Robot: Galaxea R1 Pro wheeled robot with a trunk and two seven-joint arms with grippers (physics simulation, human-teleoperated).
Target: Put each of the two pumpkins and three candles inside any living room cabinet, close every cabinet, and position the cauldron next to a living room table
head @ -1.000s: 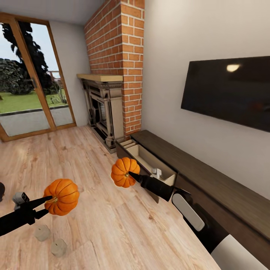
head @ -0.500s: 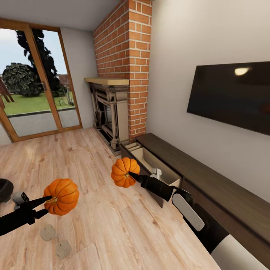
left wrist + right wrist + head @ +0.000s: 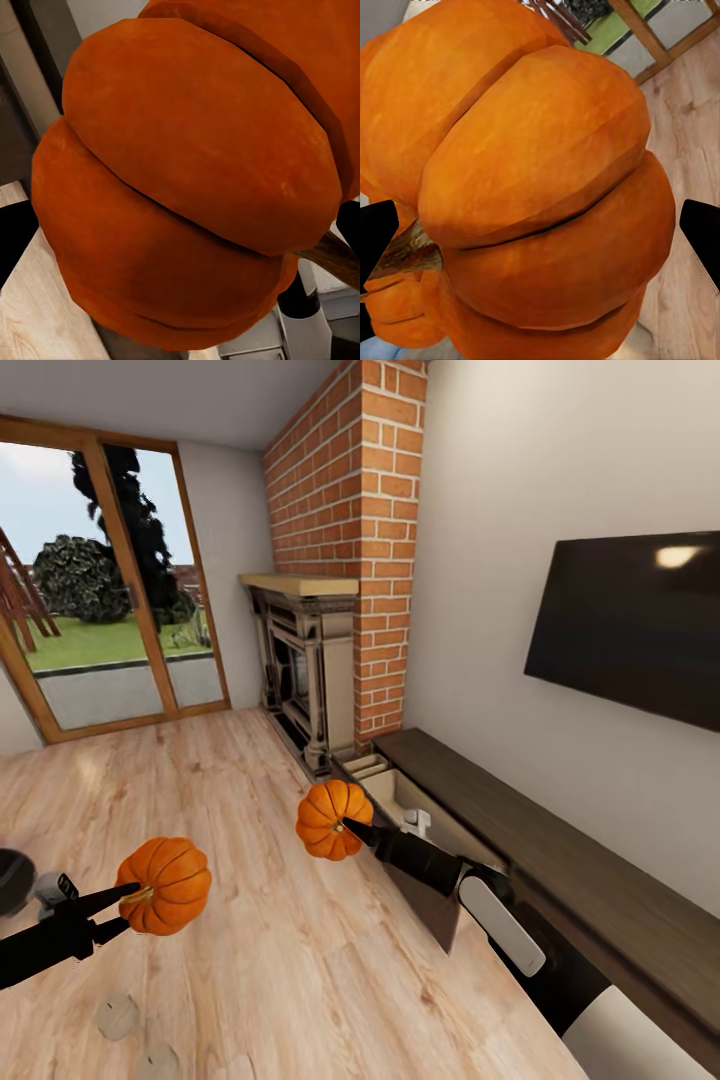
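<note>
Plank floor (image 3: 250,960), brick fireplace (image 3: 345,560), wall TV (image 3: 640,625), glass doors (image 3: 110,590).

Bright even daylight from glass doors (image 3: 110,590), lamp glare spot on TV (image 3: 678,556), soft faint floor shadows, slight render blur, wide-angle stretch at edges

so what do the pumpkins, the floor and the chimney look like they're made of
Pumpkins: matte orange ribbed skin, like real or plastic gourds; hard to tell which.
Floor: light wood planks with visible grain, slight sheen.
Chimney: red brick with pale mortar joints, rough and matte.
</note>
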